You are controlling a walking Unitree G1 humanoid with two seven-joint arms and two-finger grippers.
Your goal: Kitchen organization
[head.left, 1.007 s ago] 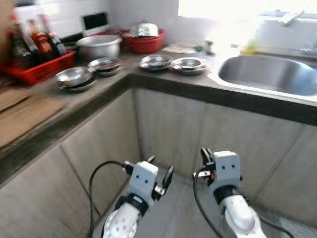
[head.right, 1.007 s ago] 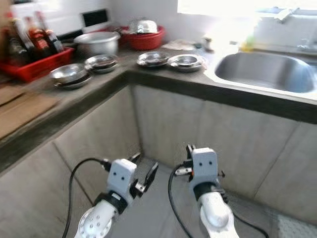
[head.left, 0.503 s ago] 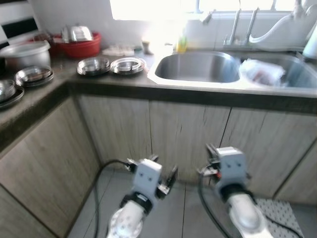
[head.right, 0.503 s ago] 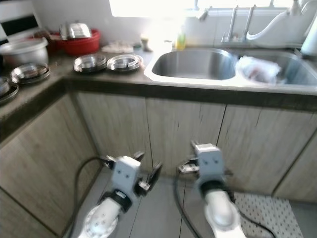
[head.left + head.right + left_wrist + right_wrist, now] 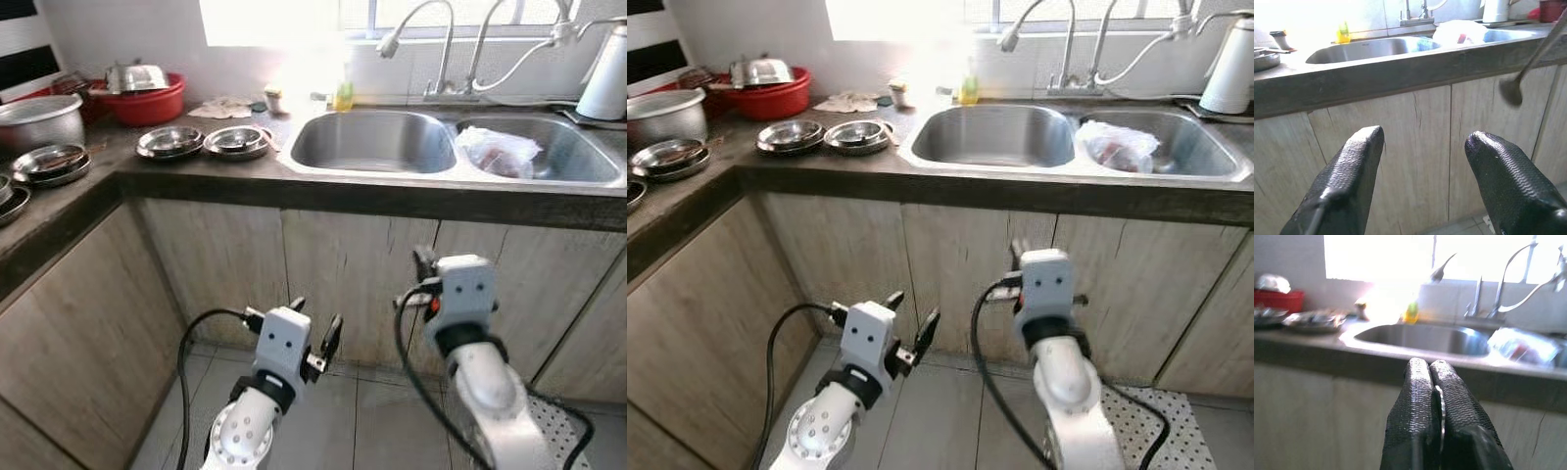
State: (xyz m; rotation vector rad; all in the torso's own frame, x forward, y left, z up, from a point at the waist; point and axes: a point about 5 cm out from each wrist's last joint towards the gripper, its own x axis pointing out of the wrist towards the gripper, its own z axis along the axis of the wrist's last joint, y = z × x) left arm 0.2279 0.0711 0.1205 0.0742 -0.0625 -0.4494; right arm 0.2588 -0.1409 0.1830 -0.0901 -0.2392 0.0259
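Right now the right gripper (image 5: 1436, 382), raised before the cabinet doors (image 5: 353, 269) under the sink (image 5: 377, 137), pinches a thin spoon (image 5: 1528, 68), likely carrying it to the basin, while the left gripper (image 5: 1422, 142) hangs spread and empty.

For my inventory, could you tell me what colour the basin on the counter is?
Red basin, clearest in the right eye view.
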